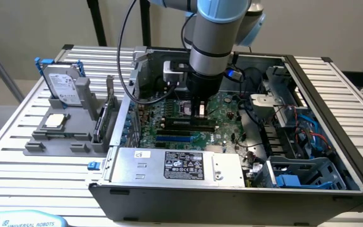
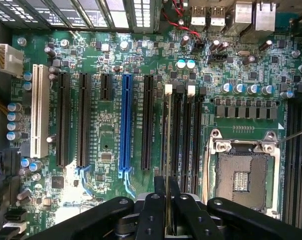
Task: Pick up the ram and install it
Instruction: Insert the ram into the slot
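One ram (image 2: pixel 167 150) edge-on in closed gripper (image 2: pixel 167 200), long axis parallel w/ mobo slots (image 2: pixel 188 135).

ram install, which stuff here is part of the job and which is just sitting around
In the job:
- ram, edge-on, clamped in the gripper over the memory slots
- motherboard

Just lying about:
- hard drive upright in the grey holder
- loose processor on that holder
- power supply
- empty processor socket
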`<state>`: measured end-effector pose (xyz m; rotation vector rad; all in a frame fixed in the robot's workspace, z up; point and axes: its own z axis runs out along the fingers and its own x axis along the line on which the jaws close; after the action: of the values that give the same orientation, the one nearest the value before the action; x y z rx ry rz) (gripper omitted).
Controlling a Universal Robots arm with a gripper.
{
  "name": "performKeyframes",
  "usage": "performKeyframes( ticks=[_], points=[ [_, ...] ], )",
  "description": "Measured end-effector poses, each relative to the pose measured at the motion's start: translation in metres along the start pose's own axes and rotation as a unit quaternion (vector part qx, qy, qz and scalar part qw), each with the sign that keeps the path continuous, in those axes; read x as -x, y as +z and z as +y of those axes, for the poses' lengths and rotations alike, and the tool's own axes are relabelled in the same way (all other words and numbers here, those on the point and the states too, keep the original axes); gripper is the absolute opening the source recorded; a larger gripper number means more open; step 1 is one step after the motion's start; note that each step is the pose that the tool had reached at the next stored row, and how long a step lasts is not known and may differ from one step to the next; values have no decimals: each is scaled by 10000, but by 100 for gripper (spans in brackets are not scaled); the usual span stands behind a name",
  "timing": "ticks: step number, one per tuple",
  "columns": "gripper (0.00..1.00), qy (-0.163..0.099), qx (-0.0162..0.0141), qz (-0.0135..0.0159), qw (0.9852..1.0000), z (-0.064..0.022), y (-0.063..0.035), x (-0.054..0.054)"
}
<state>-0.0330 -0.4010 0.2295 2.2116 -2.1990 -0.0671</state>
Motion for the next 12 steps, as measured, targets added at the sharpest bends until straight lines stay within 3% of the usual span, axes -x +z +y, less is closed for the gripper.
performKeyframes(
  ticks=[12],
  points=[
    [14,0,0,4,10000,10,32,15]
  ],
)
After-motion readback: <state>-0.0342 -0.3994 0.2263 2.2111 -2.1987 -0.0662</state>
